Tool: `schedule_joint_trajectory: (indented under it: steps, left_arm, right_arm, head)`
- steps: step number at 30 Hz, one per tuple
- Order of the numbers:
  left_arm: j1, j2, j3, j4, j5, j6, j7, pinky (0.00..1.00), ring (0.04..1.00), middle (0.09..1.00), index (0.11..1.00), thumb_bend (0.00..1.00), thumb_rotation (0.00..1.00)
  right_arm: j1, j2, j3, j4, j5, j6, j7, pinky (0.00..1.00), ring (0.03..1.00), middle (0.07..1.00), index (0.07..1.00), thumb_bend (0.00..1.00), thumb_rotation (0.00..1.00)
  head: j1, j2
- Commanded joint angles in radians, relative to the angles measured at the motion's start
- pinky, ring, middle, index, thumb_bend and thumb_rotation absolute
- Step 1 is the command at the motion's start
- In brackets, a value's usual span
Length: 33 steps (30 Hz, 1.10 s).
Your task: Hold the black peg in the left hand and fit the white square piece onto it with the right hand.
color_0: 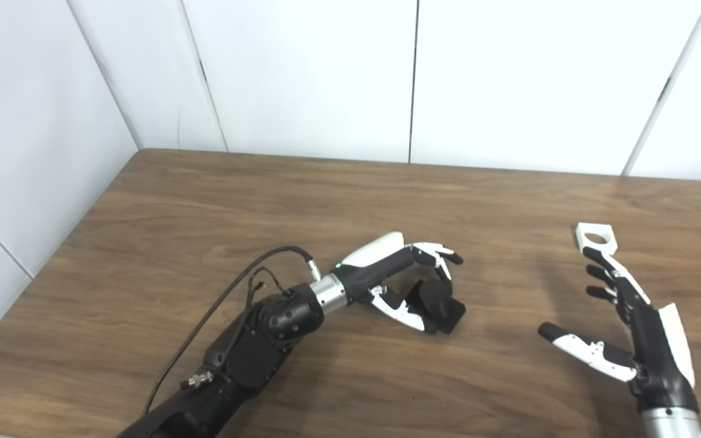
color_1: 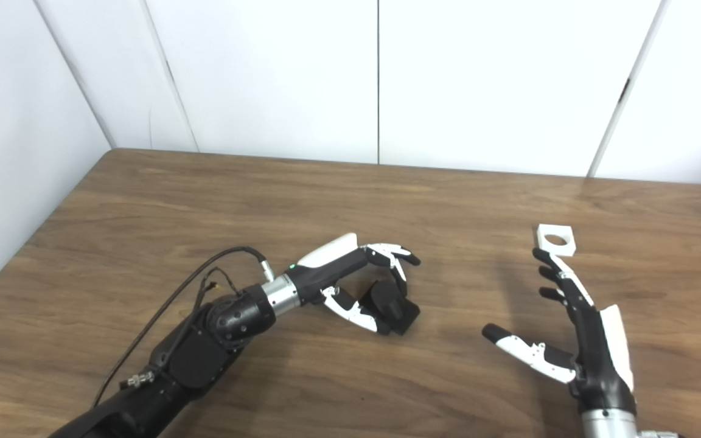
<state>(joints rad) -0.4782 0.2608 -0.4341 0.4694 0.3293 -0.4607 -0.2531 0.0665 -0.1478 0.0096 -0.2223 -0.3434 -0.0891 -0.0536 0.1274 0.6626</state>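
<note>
The right hand [color_0: 636,328], its fingers [color_0: 609,271] spread apart and empty, could nudge the white square piece [color_0: 596,236] lying just beyond their tips across the desk [color_0: 204,207], while the left hand [color_0: 408,283], fingers curled around the black peg [color_0: 439,304] and seemingly gripping it, might tip it.

Black peg [color_0: 439,303] and holed white square piece [color_0: 595,236], well apart

The black peg on a square base [color_0: 439,304] rests on the brown wooden table [color_0: 204,219], centre, enclosed by the left robot hand [color_0: 405,283]. The white square piece with a round hole [color_0: 595,236] lies far right, just beyond the right robot hand's [color_0: 624,322] fingertips [color_0: 594,255].
</note>
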Motion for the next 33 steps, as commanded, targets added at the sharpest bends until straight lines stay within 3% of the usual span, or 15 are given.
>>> schedule_joint_trajectory:
  steps: [1,5,11,13,18,23,33]
  left_arm:
    - [0.041,0.005,-0.060,0.049,0.073,0.051,-0.072,0.80,0.907,0.853,0.489,0.52,0.07]
    - [0.038,0.021,-0.079,0.038,0.116,0.062,-0.056,0.81,0.906,0.851,0.489,0.52,0.07]
    - [0.015,0.077,-0.145,0.012,0.265,0.073,-0.030,0.85,0.913,0.861,0.491,0.52,0.08]
    - [0.009,0.097,-0.161,0.000,0.288,0.080,-0.035,0.87,0.917,0.865,0.492,0.52,0.07]
    - [0.000,0.126,-0.182,0.006,0.304,0.058,-0.014,0.88,0.909,0.854,0.493,0.52,0.08]
    - [-0.003,0.139,-0.191,0.021,0.281,0.040,0.000,0.87,0.902,0.849,0.492,0.52,0.08]
    - [-0.009,0.146,-0.209,0.022,0.274,0.042,0.016,0.87,0.906,0.856,0.493,0.52,0.08]
  right_arm:
    - [-0.021,0.018,0.001,-0.050,-0.014,-0.003,-0.014,0.74,0.849,0.896,0.855,0.83,0.41]
    - [-0.026,0.021,0.003,-0.077,-0.014,0.010,-0.007,0.74,0.844,0.901,0.859,0.82,0.41]
    - [-0.055,0.036,0.011,-0.153,-0.038,0.083,0.001,0.77,0.841,0.899,0.856,0.83,0.41]
    - [-0.068,0.033,0.015,-0.175,-0.052,0.105,0.008,0.77,0.848,0.898,0.853,0.82,0.40]
    - [-0.106,0.025,0.010,-0.202,-0.073,0.151,0.018,0.80,0.871,0.913,0.859,0.81,0.39]
    - [-0.160,-0.009,-0.012,-0.209,-0.114,0.207,0.031,0.78,0.858,0.907,0.850,0.82,0.40]
    - [-0.309,-0.154,-0.050,-0.150,-0.147,0.262,0.090,0.70,0.846,0.894,0.840,0.83,0.42]
  head:
    - [-0.007,0.003]
    - [-0.047,0.014]
    - [-0.182,0.026]
    - [-0.246,0.025]
    - [-0.315,0.018]
    - [-0.338,0.014]
    - [-0.349,0.010]
